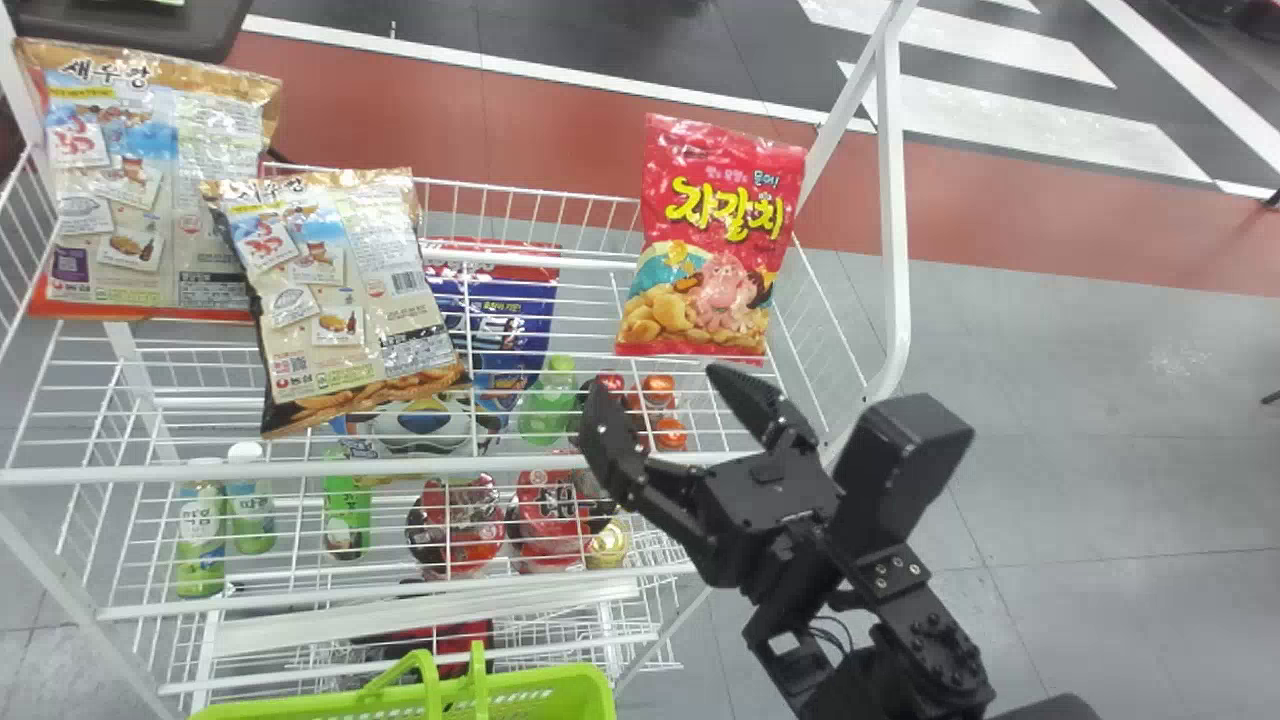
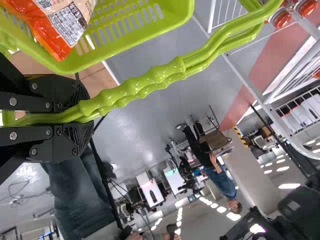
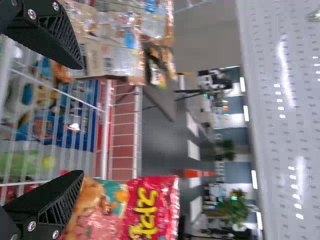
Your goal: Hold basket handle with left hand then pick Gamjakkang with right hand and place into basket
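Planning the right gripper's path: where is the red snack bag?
In the head view, the red snack bag lies at the far right corner of the wire rack, just beyond the right gripper.

White wire rack [image 1: 250, 468], green bottles [image 1: 202, 530], grey floor [image 1: 1100, 400].

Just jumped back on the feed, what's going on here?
The left tool is holding the basket by its handles, with an orange bag inside. The right tool is open and empty at the rack, just short of the red bag. Two beige bags lie farther left on the rack.
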Available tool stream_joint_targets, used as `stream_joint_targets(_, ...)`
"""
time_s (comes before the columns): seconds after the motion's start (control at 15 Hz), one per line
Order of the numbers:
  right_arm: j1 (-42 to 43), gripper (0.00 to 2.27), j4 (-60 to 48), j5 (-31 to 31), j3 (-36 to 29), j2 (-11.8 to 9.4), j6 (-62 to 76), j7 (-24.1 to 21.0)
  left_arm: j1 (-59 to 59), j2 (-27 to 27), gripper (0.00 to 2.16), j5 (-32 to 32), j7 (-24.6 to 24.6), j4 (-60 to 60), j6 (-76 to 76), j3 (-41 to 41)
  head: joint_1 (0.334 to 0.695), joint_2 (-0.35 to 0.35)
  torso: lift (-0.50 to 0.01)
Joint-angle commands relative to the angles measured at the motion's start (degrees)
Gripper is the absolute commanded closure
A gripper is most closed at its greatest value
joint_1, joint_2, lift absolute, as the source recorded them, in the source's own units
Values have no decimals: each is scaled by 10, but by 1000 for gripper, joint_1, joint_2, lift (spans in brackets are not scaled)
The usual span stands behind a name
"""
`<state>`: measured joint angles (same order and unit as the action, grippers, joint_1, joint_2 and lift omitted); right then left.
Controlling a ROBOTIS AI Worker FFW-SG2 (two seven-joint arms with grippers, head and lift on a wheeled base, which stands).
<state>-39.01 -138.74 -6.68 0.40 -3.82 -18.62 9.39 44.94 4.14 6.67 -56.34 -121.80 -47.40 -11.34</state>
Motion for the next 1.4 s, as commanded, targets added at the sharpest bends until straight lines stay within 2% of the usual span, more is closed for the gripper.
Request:
stream_joint_targets(0.0,-14,60,28,-18,-15,11,67,0,-3,0,2148,3,-1,5,5,0,695,-350,-18)
stream_joint_targets(0.4,-23,87,51,-23,-28,29,122,1,-6,0,2148,9,-4,13,14,0,695,-350,-18)
stream_joint_targets(1.33,-22,107,55,-28,-41,32,151,-2,-6,1,2148,9,-4,13,16,0,695,-350,-18)
